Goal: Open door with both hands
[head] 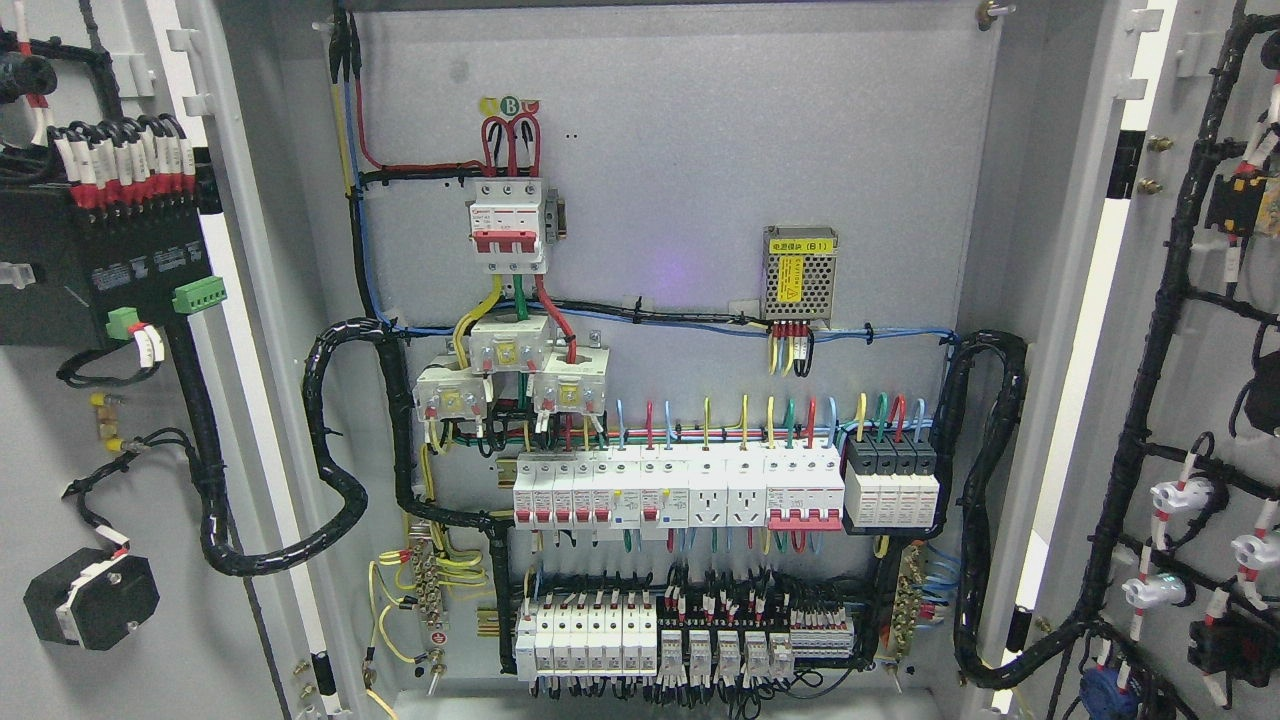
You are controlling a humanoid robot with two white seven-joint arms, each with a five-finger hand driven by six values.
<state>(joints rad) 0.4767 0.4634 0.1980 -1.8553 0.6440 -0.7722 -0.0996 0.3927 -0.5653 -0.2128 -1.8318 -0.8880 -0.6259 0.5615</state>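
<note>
Both grey steel doors, left (150, 400) and right (1200, 400), flank the red-toggled breaker (508, 225) fully open; no robot hand shows, so swinging should stop.

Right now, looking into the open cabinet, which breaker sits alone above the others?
The red-handled breaker at upper centre, fed by looped red wires. The other breakers stand in rows lower down.

Two open doors (120, 450) (left, right), one power supply (799, 262)
</note>
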